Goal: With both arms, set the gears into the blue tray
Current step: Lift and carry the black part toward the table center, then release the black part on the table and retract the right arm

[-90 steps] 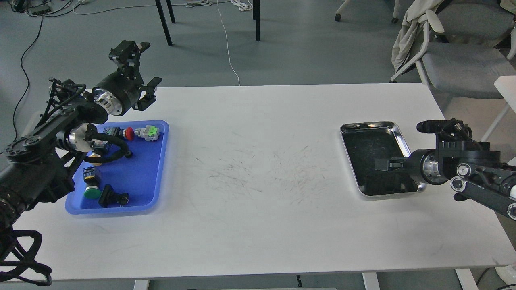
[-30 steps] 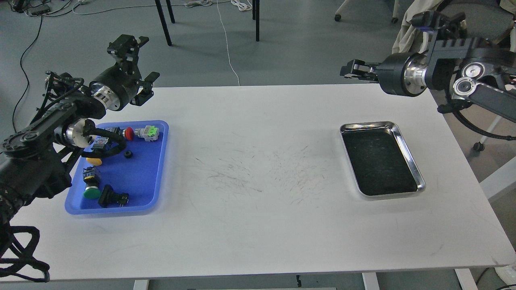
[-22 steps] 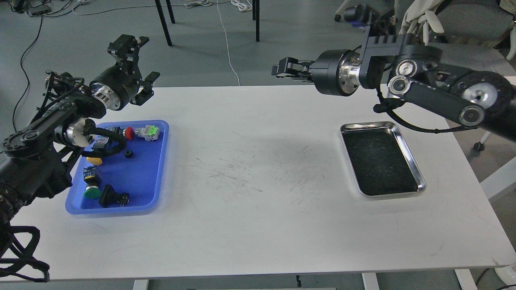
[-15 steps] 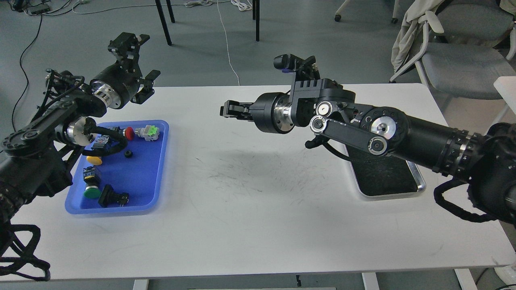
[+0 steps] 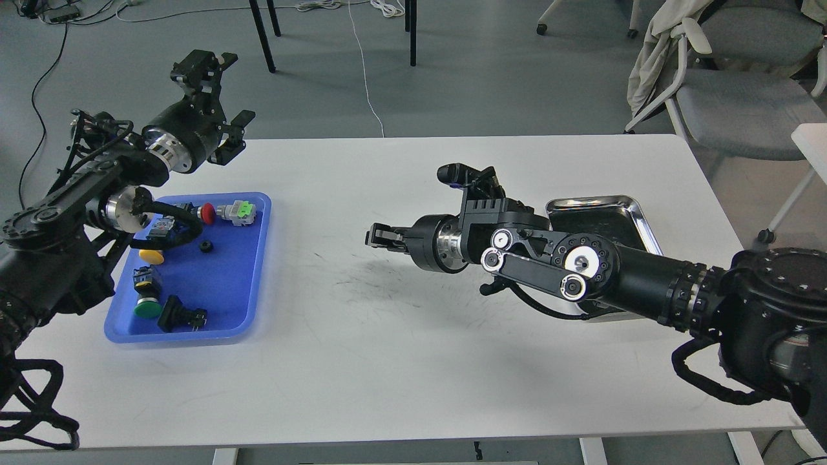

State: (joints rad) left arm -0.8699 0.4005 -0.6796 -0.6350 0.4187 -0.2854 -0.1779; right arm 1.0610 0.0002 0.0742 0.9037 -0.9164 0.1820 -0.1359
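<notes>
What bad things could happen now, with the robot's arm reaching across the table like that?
1. The right gripper is low over the white table, short of the blue tray. If it carries a gear and lets go early, the gear might land on the table.
2. The tray already holds push-buttons and one small gear, so a dropped gear could bounce off them.
3. The right arm crosses over the steel tray and might bump it.

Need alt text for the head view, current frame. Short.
The right arm reaches across a white table, its end effector low over the middle, pointing toward a blue tray at left that holds push-button switches and one small black gear. The left end effector is raised, open, behind the tray; a steel tray sits at right, partly hidden.
</notes>
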